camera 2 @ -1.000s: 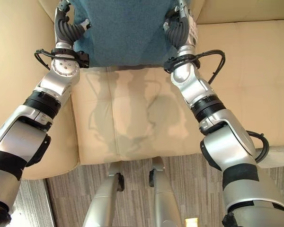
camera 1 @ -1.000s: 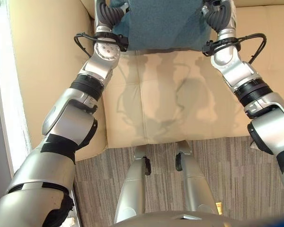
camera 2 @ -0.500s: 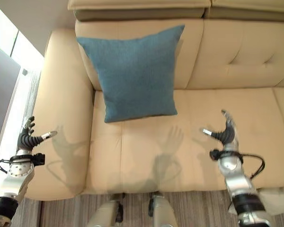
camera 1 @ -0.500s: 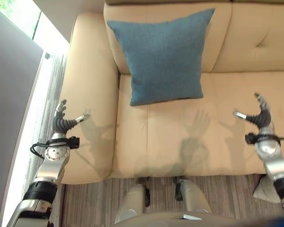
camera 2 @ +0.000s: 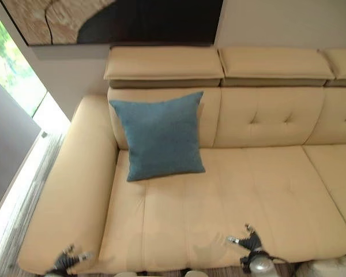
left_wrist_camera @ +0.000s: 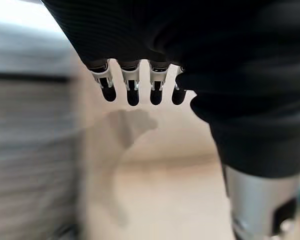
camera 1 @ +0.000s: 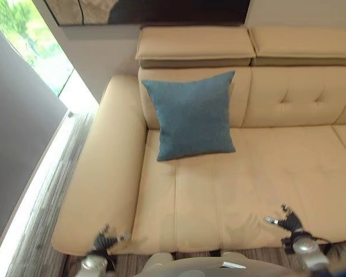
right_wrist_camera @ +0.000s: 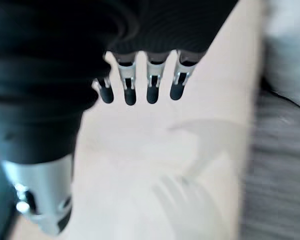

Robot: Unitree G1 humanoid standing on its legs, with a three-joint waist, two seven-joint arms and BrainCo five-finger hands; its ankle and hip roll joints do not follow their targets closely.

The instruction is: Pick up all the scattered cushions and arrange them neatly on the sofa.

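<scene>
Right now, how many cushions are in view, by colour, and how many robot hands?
Blue cushion, leaning against the sofa backrest: 1
Pale cushion on the floor: 1
Robot hands, left hand and right hand, both empty: 2
Total: 4

L hand (camera 1: pixel 106 241) & R hand (camera 1: pixel 286 220): silver fingers w/ dark tips, thumb set apart. Backs + wrists under black ribbed covers. Silver-grey wrist section below each cover, round silver joint caps.
</scene>
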